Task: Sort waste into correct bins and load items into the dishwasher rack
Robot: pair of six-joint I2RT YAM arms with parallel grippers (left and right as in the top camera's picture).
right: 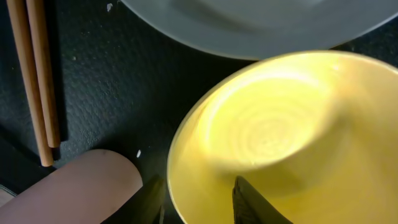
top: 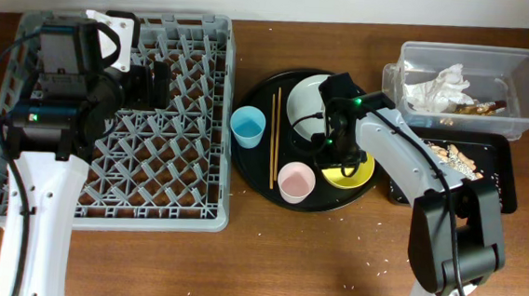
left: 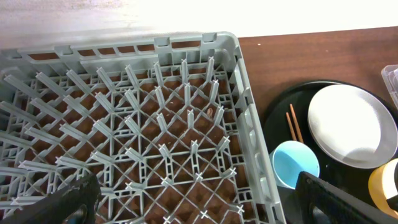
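Observation:
The yellow bowl point(top: 356, 176) sits on the round black tray point(top: 254, 166) with the pale plate point(top: 303, 102), blue cup point(top: 247, 126), pink cup point(top: 296, 181) and chopsticks point(top: 276, 135). My right gripper point(top: 338, 158) is open, its fingers point(right: 199, 199) straddling the bowl's point(right: 280, 137) left rim, one finger inside, one outside. The pink cup point(right: 87, 186), plate point(right: 261, 25) and chopsticks point(right: 34, 81) lie close by. My left gripper point(top: 152, 82) is open and empty over the grey rack point(top: 183, 114), its fingers point(left: 193, 199) wide apart above the pegs point(left: 186, 124).
A clear tub point(top: 521, 82) at the back right holds the white napkin point(top: 442, 86) and a brownish piece point(top: 477, 109). The shallow black tray point(top: 501, 174) in front of it holds food scraps point(top: 455, 159). Crumbs dot the table's front.

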